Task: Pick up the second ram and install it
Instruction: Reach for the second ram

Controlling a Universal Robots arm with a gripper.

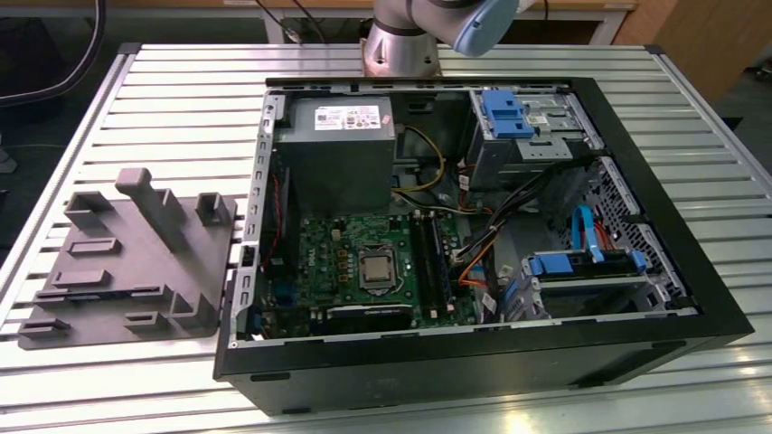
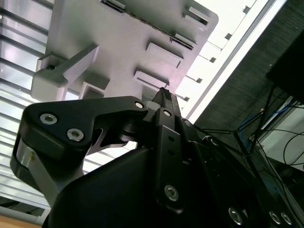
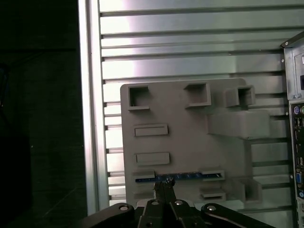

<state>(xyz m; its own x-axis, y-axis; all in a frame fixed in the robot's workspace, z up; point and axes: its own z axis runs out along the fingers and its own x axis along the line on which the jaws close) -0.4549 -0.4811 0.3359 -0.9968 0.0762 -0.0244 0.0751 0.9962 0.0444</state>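
The second ram point(image 3: 183, 176) is a thin dark stick with a blue edge. It stands on edge in a slot of the grey moulded tray point(image 3: 185, 142), held between two small holders. In the first wrist view my gripper point(image 3: 164, 183) hangs above the tray, its tips over the stick's middle and apart from it. The fingers point(image 3: 168, 186) are pressed together with nothing between them. In the second wrist view the shut gripper point(image 2: 166, 95) points at the tray point(image 2: 118, 42), where the ram shows as a dark line point(image 2: 142, 21) in its slot.
The tray point(image 1: 133, 271) lies on the slatted metal table point(image 1: 181, 99) at the exterior view's left. Beside it is the open computer case point(image 1: 627, 353), with the motherboard point(image 1: 350, 244), black memory sockets point(image 1: 429, 258), power supply point(image 1: 338, 154), cables and blue drive brackets point(image 1: 504, 113).
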